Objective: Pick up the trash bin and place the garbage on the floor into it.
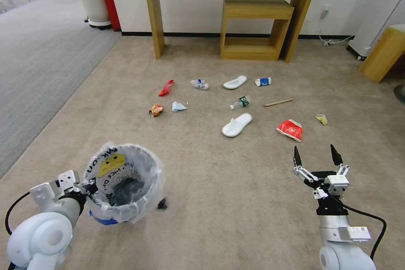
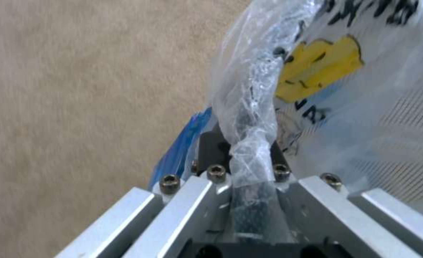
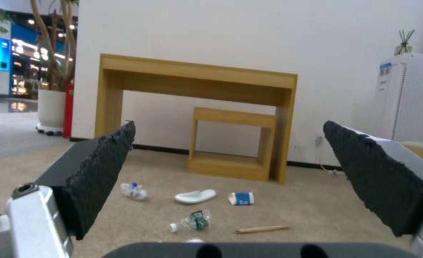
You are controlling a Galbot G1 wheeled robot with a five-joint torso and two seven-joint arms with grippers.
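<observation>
Left gripper (image 1: 86, 186): at about 8 o'clock in the head view, its fingers are pinched on the plastic-wrapped rim of the bin, as is seen close up from the left wrist.
Trash bin (image 1: 124, 183): a small round white bin with crinkled blue plastic hanging outside and a clear plastic liner printed with a yellow smiley and black lettering is held at 7 o'clock, seemingly lifted just off the beige carpet floor (image 1: 219, 202).
Right gripper (image 1: 317, 159): at 4 o'clock, its black fingers are spread wide and nothing is held.
Garbage: scattered well ahead, toward 12 o'clock; a red wrapper (image 1: 166, 87), a crushed clear bottle (image 1: 240, 102), two white slippers (image 1: 236, 125), a wooden stick (image 1: 277, 102) and a red-white carton (image 1: 290, 129) can be made out.
Progress: no litter is judged to have been collected yet.
Risk: only liner and rim edge are gripped, so the bin could slip or tilt if swung; the liner might be torn.
</observation>
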